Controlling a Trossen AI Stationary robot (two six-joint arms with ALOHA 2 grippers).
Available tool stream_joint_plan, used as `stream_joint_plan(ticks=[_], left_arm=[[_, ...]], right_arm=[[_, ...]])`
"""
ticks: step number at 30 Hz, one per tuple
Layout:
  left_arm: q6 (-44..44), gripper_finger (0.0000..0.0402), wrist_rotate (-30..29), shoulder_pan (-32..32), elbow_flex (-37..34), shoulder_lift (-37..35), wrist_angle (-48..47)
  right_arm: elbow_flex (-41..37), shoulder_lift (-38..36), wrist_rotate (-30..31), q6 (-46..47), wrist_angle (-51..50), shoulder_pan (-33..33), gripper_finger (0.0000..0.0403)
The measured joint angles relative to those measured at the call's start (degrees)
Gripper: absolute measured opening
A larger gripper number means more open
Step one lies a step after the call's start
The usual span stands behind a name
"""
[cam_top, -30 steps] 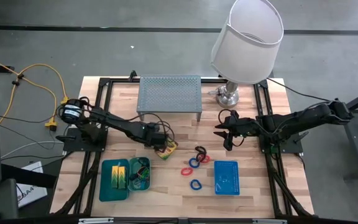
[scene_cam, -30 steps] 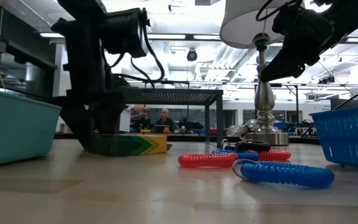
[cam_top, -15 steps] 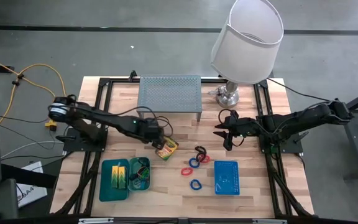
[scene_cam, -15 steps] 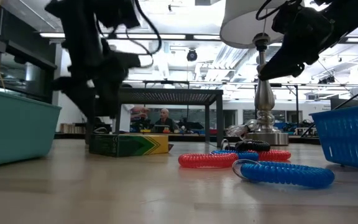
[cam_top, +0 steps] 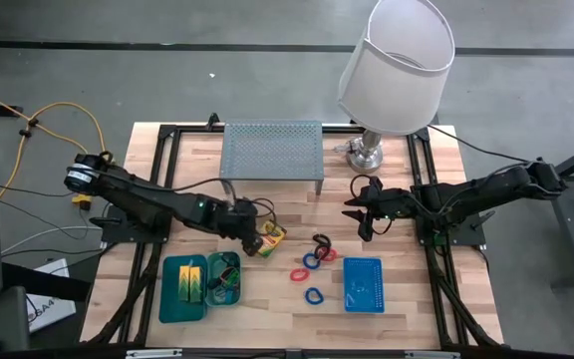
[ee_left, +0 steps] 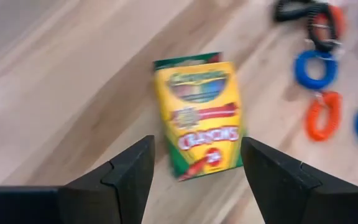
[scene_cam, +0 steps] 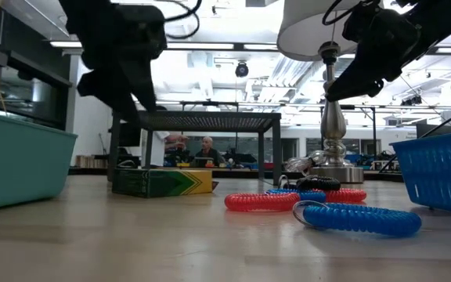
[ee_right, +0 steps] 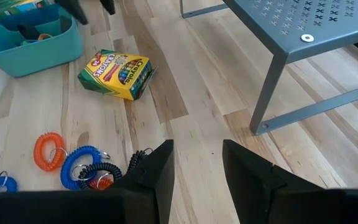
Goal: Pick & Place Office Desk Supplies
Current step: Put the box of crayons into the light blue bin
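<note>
crayon box: 1, yellow-green (cam_top: pixel 270 237), flat on table, just in front of riser shelf (cam_top: pixel 272 152), between teal tray and band loops; nothing touching it.
band loops: 5 counted in high view. 1 black (cam_top: pixel 320 239), 2 red (cam_top: pixel 298 273), 2 blue (cam_top: pixel 313 295). Black, 1 red, 1 blue bunched together; other red + blue lie apart, nearer table front.
teal tray: 1 (cam_top: pixel 171 301), front-left of table; yellow-green blocks (cam_top: pixel 191 281) inside, approx 2, plus small bits I can't make out.
blue mesh basket: 1 (cam_top: pixel 364 285), front-right, near loops.
lamp: 1, white shade (cam_top: pixel 397 62), back right.
left gripper: (cam_top: pixel 250 233) just beside crayon box, raised off table; arm stretched low across from left edge. Fingers (ee_left: pixel 126 177) spread apart, holding nothing; box shows between them in wrist view.
right gripper: (cam_top: pixel 361 216) hovering above table by lamp base, well apart from loops; fingers (ee_right: pixel 157 168) parted, nothing held.
</note>
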Motion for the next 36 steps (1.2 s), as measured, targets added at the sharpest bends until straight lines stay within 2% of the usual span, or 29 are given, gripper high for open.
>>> stream_joint_plan(ticks=[7,17,23,36], left_arm=[[5.60,0.0230,-0.02,-2.15,0.01,0.00,6.76],[14.04,0.0230,0.19,-2.25,0.01,0.00,9.09],[13.87,0.0230,3.15,-0.86,0.01,0.02,9.23],[16.43,0.0230,3.33,-0.68,0.01,0.04,9.21]], right_arm=[[0.00,0.01,0.00,0.00,0.00,0.00,0.0124],[0.00,0.00,0.00,0.00,0.00,0.01,0.0124],[0.00,0.00,0.00,0.00,0.00,0.00,0.0124],[0.00,0.00,0.00,0.00,-0.02,0.00,0.0124]])
